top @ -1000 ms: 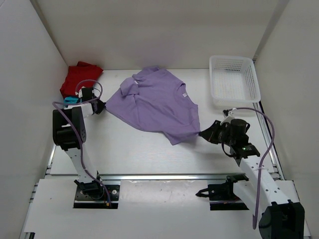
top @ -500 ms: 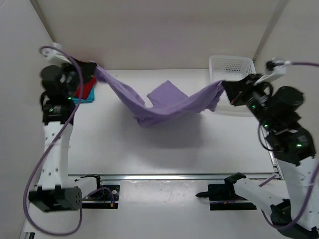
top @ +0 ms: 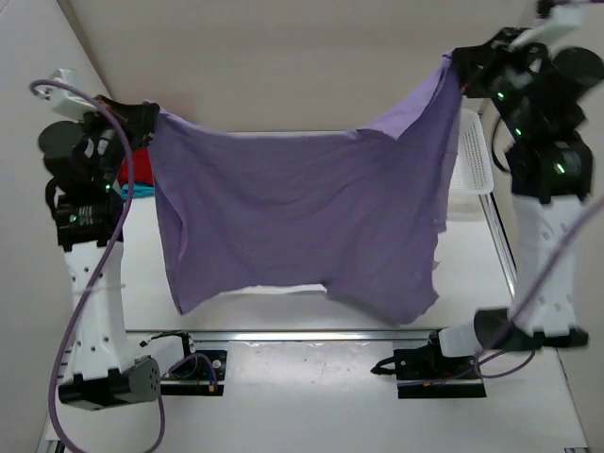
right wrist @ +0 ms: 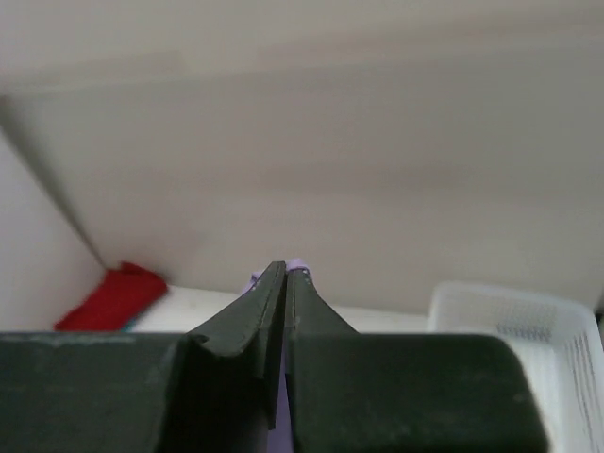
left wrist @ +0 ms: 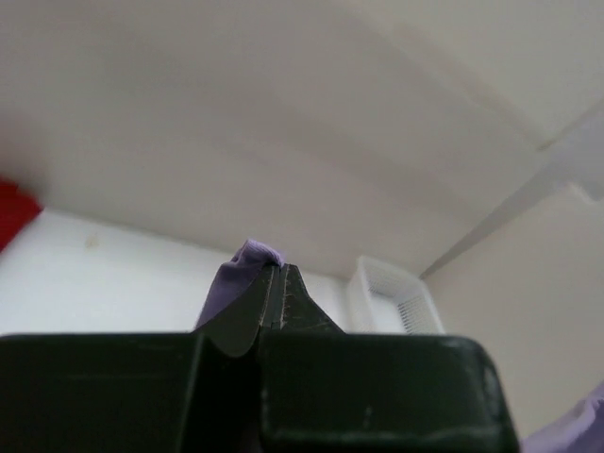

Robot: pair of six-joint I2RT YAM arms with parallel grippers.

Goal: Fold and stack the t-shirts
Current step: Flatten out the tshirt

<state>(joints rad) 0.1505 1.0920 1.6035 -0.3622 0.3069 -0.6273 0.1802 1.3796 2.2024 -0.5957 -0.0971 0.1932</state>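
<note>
White tabletop [top: 255, 311] under our wide, hanging purple t-shirt [top: 302, 217]
We pinch its top corners, left pincer [top: 151, 118] and right pincer [top: 456, 66] both squeezed tight on it.

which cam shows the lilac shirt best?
Top external: whole lilac shirt hangs spread between left hand and right hand. Each wrist view shows only a pinched scrap of it.

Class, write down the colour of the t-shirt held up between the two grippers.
The t-shirt is plain pale lilac purple, shown best in the top external view.
</note>
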